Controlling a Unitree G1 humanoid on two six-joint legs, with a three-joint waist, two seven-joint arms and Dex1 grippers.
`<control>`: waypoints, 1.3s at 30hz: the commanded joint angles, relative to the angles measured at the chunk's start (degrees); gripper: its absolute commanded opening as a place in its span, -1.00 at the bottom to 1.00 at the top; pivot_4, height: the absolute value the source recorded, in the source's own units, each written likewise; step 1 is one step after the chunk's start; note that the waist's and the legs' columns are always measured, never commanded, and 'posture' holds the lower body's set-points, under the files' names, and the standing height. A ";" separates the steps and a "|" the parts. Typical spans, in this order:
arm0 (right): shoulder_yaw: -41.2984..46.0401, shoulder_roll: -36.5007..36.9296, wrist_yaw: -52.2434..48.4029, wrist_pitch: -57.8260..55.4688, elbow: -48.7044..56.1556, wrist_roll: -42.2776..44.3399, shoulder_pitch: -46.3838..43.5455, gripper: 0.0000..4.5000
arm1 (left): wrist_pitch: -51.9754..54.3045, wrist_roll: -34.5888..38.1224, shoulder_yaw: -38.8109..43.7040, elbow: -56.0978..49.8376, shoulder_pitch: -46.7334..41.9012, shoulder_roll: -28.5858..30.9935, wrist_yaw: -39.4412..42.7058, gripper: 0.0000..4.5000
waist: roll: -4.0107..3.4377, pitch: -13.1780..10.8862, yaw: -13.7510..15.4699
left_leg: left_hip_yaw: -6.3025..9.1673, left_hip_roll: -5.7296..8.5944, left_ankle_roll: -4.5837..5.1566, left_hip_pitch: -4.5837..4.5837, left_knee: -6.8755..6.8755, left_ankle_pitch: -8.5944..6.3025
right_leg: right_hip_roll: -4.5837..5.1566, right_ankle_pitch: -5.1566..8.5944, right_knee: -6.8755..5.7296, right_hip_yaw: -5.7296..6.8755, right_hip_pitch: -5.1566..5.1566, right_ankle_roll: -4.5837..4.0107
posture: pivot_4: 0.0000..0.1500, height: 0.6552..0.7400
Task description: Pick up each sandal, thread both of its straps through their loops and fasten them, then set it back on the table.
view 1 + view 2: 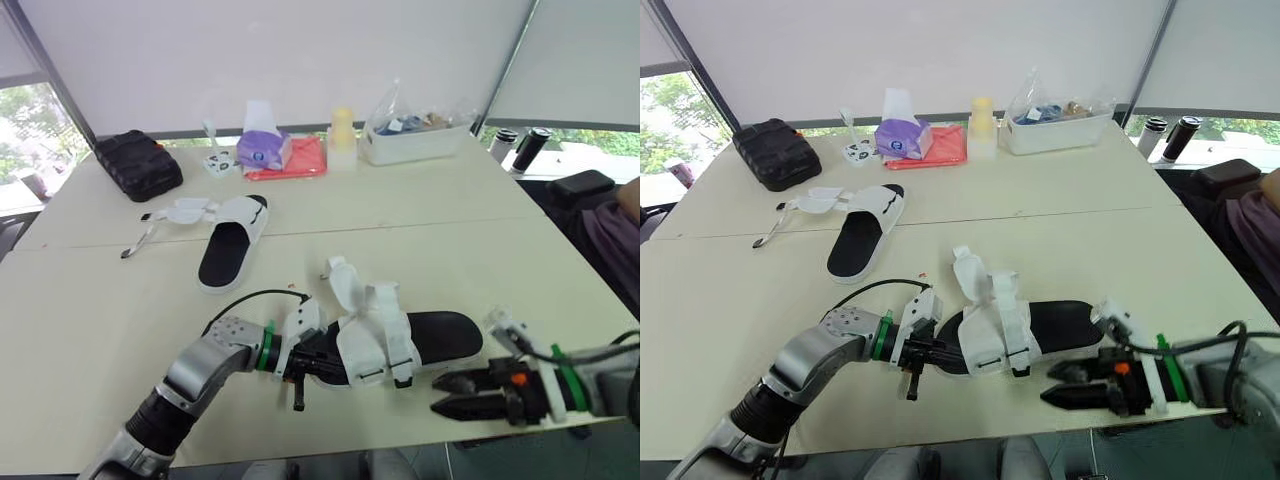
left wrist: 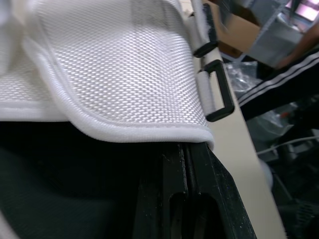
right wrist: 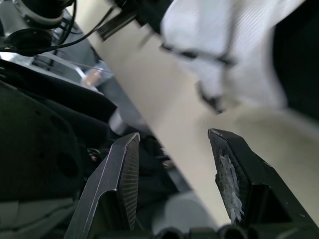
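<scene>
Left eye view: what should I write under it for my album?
Left gripper pinches one end of the near sandal; the open right gripper hovers by its other end.

Silver-grey arms, green wrist rings, black cables, black-fingered left gripper and right gripper.
</scene>
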State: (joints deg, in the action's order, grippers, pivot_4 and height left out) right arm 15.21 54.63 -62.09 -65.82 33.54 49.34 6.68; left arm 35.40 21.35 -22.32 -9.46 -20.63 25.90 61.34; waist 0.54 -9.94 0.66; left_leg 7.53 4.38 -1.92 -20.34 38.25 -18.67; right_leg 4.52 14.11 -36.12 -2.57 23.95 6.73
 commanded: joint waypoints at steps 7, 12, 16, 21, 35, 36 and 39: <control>-5.11 -5.36 6.42 4.02 -4.29 -1.01 -3.80 0.04 | -1.01 -0.59 1.93 -0.50 -0.63 2.40 -0.69 -1.00 | 0.00 0.00 0.10 | 0.08 0.00 -0.03 -0.05 0.00 0.02 | -0.02 -0.01 -0.01 0.03 0.07 0.01 | 1.00 1.00; -5.07 -7.67 8.05 3.26 -4.85 2.20 -4.18 0.04 | -1.48 -0.92 1.96 -0.46 -0.32 2.77 -1.02 -1.00 | 0.00 0.00 0.13 | 0.08 0.01 -0.02 -0.10 -0.01 0.01 | 0.01 -0.01 0.01 0.04 0.10 0.01 | 1.00 1.00; -4.50 -9.40 9.81 1.80 -4.10 5.53 -4.49 -0.06 | -2.75 -1.86 2.25 0.33 -0.40 2.98 -1.96 -1.00 | -0.01 0.01 0.10 | 0.09 0.00 -0.02 -0.08 -0.03 0.01 | 0.00 -0.01 -0.01 0.03 0.10 0.01 | 1.00 1.00; -5.00 -7.66 9.23 2.67 -3.29 5.41 -2.34 -0.96 | -5.62 -3.78 2.70 2.43 -0.96 3.29 -2.96 -1.00 | -0.01 0.01 0.15 | 0.10 0.01 -0.02 -0.08 -0.03 0.01 | 0.00 -0.01 -0.01 0.04 0.09 0.01 | 1.00 1.00; -1.53 0.64 5.91 2.71 3.01 7.64 8.70 -0.99 | -16.85 -15.12 -2.41 11.08 -3.30 4.22 -3.93 -1.00 | 0.01 0.06 0.18 | 0.09 0.01 -0.02 0.12 -0.02 0.01 | 0.00 -0.01 0.03 0.06 -0.19 0.02 | 1.00 1.00; -0.73 1.09 5.81 2.44 3.67 8.43 9.23 -0.99 | -17.49 -15.61 -2.53 11.69 -3.61 4.18 -3.88 -1.00 | 0.01 0.06 0.18 | 0.11 0.01 -0.02 0.18 -0.02 0.01 | -0.01 -0.01 0.05 0.08 -0.25 0.03 | 1.00 1.00; 2.19 2.87 5.13 1.73 5.72 11.00 10.69 -0.99 | -19.73 -17.19 -3.30 13.19 -4.38 4.43 -3.36 -1.00 | 0.02 0.07 0.20 | 0.13 0.00 -0.01 0.40 -0.02 0.01 | 0.00 0.00 0.11 0.10 -0.51 0.04 | 1.00 1.00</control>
State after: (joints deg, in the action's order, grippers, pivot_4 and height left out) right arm 14.59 56.47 -55.81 -63.78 36.95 57.71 16.93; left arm 15.21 8.71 -24.12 -0.47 -25.57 29.17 59.14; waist 0.56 -9.88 0.86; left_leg 7.66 4.38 -1.93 -19.91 38.23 -18.67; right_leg 4.52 14.12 -36.00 -2.47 23.40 6.78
